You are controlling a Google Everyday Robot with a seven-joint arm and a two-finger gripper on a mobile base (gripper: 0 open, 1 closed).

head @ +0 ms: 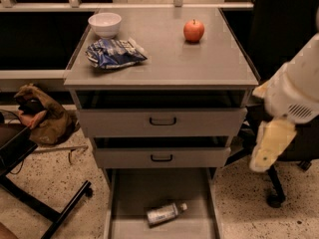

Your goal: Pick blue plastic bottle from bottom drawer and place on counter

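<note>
The blue plastic bottle (163, 213) lies on its side on the grey floor of the open bottom drawer (124, 198), with its white cap pointing right. My gripper (270, 144) hangs to the right of the cabinet, at the height of the two upper drawers. It is well above and to the right of the bottle and holds nothing I can see. The counter (164, 59) is the flat grey top of the cabinet.
On the counter stand a white bowl (104, 24), a blue-and-white snack bag (113, 53) and a red apple (194, 31). Two drawers with black handles (162, 121) sit slightly open above the bottom drawer. A black chair base (50, 203) is at left, and a chair wheel (275, 199) at right.
</note>
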